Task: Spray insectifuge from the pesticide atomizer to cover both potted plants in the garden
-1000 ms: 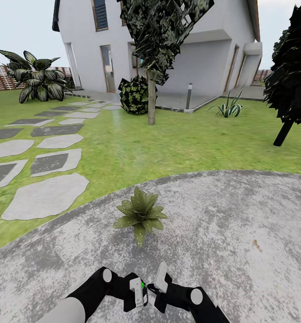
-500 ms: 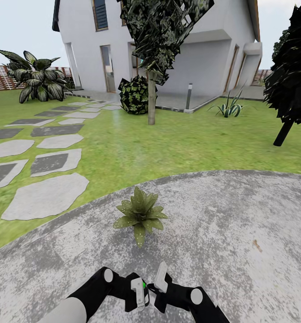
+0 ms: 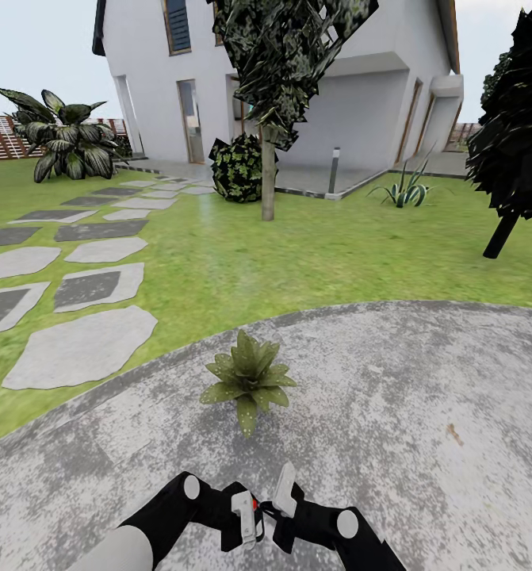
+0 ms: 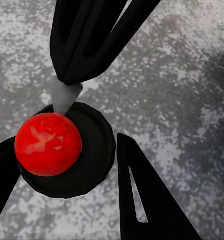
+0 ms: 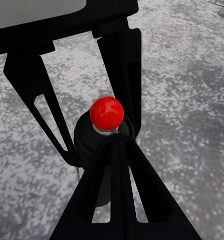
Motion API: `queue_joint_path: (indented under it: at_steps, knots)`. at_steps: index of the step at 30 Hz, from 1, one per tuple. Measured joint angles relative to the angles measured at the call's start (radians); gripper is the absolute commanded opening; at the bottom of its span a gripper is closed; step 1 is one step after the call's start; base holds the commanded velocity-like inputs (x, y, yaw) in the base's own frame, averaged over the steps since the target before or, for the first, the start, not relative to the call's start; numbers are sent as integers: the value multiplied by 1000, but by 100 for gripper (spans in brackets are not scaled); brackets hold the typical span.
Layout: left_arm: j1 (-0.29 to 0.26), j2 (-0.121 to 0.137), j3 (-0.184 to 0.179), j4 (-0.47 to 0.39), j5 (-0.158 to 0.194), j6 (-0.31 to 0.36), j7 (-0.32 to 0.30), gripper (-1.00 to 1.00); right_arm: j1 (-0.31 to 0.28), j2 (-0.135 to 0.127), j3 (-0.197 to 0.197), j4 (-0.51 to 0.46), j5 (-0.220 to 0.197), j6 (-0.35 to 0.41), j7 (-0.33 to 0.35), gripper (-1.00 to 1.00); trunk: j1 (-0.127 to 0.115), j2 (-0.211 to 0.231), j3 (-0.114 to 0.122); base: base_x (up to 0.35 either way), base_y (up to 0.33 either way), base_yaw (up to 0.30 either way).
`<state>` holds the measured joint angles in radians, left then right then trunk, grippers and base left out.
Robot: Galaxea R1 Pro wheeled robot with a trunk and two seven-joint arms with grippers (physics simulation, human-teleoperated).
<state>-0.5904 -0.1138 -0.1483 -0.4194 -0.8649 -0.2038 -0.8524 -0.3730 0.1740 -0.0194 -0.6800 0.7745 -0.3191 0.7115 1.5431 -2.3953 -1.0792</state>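
Grippers meet at the near edge of the round grey patio [image 3: 424,396], closest to the robot. The left gripper [image 3: 244,517] has its jaws clamped on the pesticide atomizer [image 4: 66,150], a dark bottle seen from above with its round red top [image 4: 47,144] between the fingers. The right gripper [image 3: 285,492] sits just beside that top; in the right wrist view one of its fingers [image 5: 117,175] touches the bottle's shoulder below the red ball, and whether its jaws are together or apart cannot be told.

Half a second ago a small green spot showed between the two grippers in the head view; now that spot is red. Nothing else has shifted, and both arms sit where they were. This likely means the sprayer top has been pressed or released, so the sprayer has probably just been switched off.

Just beyond the grippers, on the same patio, stands one potted plant [image 3: 248,379], a low rosette of pointed green leaves, within close spraying reach. Past the patio lies green lawn [image 3: 297,254], with stepping stones [image 3: 83,345] to the plant's left. Farther off stand a tree trunk [image 3: 268,182] and a white house [image 3: 353,103].
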Motion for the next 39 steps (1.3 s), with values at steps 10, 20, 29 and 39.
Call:
queue_joint_path:
  at_steps: [10, 20, 29, 39]
  knots:
    - [0, 102, -3, 1, -7, 3, 0, -100, 0, 0, 0, 2, 0, 0, 0, -100, 0, 0, 0, 0, 0, 0]
    - [3, 221, -2, 6, -2, 0, 1, -100, 0, 0, 1, 2, 2, 0, 1, 100, 0, 0, 0, 0, 0, 0]
    - [5, 302, 6, 122, 6, -34, 22, -100, 1, 0, 0, 4, 9, 3, -5, 100, 0, 0, 0, 0, 0, 0]
    - [17, 294, 19, 285, 323, -41, 297, -100, 1, -94, -9, 47, 6, 6, -227, 100, 0, 0, 0, 0, 0, 0]
